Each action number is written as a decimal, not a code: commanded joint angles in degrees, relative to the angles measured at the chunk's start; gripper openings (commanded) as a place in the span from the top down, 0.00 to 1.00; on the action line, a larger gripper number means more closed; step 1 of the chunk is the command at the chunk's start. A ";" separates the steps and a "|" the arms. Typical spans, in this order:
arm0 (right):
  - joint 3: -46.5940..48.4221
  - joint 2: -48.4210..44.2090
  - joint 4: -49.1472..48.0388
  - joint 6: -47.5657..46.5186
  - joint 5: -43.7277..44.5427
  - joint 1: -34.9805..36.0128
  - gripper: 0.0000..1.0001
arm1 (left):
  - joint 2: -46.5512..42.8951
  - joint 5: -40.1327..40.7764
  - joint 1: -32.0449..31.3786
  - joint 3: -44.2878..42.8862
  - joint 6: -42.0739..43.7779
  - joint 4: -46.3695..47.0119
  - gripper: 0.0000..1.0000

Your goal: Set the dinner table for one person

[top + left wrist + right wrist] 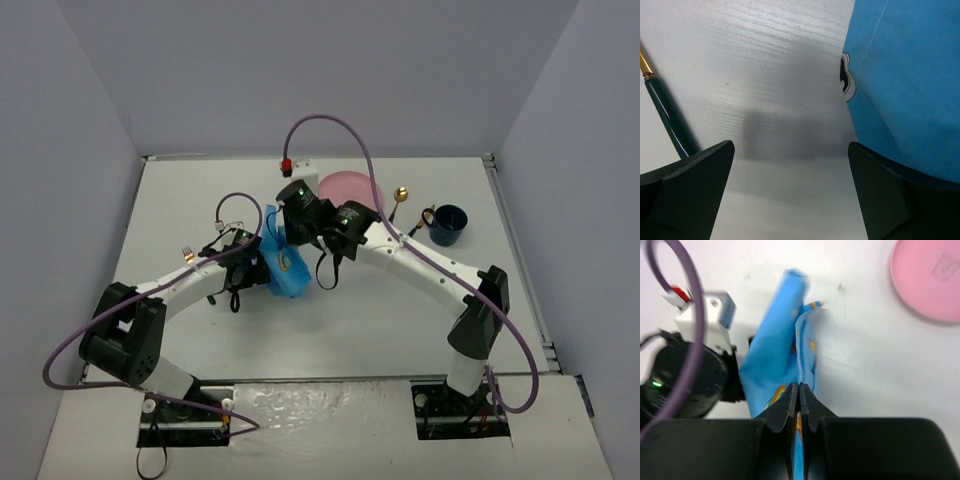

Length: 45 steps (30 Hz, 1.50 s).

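The counter [400, 310] fills the middle of the top view; we find open surface at lower centre. The right gripper [799, 390] is clenched on the blue cloth mat [772, 352] at frame centre. The left gripper [791, 150] is released, spread over bare counter beside the mat's edge. The mat's print is unreadable.

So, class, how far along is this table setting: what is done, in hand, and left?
Nothing looks set yet: pink plate, spoon, cup and fork lie scattered on the dinner table. In hand: right claw shut on the bunched blue mat, left claw open beside it. Left: spreading the mat, arranging everything.
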<state>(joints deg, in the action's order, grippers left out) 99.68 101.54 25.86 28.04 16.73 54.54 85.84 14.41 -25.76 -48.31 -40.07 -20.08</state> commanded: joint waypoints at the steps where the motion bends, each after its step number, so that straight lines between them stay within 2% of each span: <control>1: 10.33 2.74 8.05 -4.54 3.01 -0.27 1.00 | -2.08 1.07 -0.08 -2.46 0.35 2.11 0.03; 5: 15.90 3.27 10.71 -5.58 4.33 -0.32 1.00 | -1.46 0.57 -0.08 -2.40 0.26 3.16 0.03; 11: 18.36 2.17 12.39 -6.46 6.37 -0.32 1.00 | -0.93 0.69 -0.17 -2.23 -0.26 4.18 0.03; 14: 17.55 1.79 13.84 -6.97 10.51 -0.37 1.00 | -0.88 0.61 -0.17 -2.31 -0.06 4.28 0.03; 18: 8.62 -0.79 14.53 -6.51 21.41 -0.82 1.00 | -1.66 1.81 -0.17 -2.35 0.36 3.02 0.03; 23: -3.85 -3.80 14.66 -3.96 24.96 -2.15 1.00 | -2.87 2.56 -0.17 -1.96 0.20 2.66 0.03; 28: -11.71 -7.20 14.47 -0.23 25.20 -2.34 1.00 | -2.03 1.07 -0.19 0.18 -1.74 8.24 0.05; 31: -15.67 -8.07 14.32 1.43 25.12 -2.26 1.00 | 1.11 -1.22 -0.73 1.21 -3.64 14.45 0.27; 33: -16.90 -8.20 14.21 2.02 25.02 -2.25 1.00 | 5.17 -2.63 -1.42 0.28 -4.39 15.84 0.38; 34: -17.34 -8.37 14.10 2.13 25.02 -2.25 1.00 | 6.76 -2.75 -1.97 -0.75 -4.40 15.74 0.50; 35: -17.77 -8.57 14.04 2.24 25.07 -2.25 1.00 | 8.26 -2.74 -2.50 -2.03 -4.35 15.34 0.58; 41: -19.26 -9.86 13.52 2.38 25.64 -2.34 1.00 | 15.08 -2.15 -4.64 -7.23 -4.66 12.42 0.64; 43: -19.95 -9.87 13.40 2.37 25.63 -2.48 1.00 | 17.34 -3.85 -4.74 -8.73 -3.94 12.40 0.93; 44: -20.33 -9.87 13.24 2.37 25.63 -2.51 1.00 | 18.07 -4.09 -4.74 -9.37 -3.69 12.05 1.00; 45: -20.69 -9.87 13.02 2.42 25.59 -2.51 1.00 | 18.50 -4.38 -4.79 -9.70 -3.51 11.72 1.00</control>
<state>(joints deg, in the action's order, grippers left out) 79.92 94.56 39.74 29.14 39.04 52.12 100.88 14.17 -29.99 -56.88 -42.77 -5.98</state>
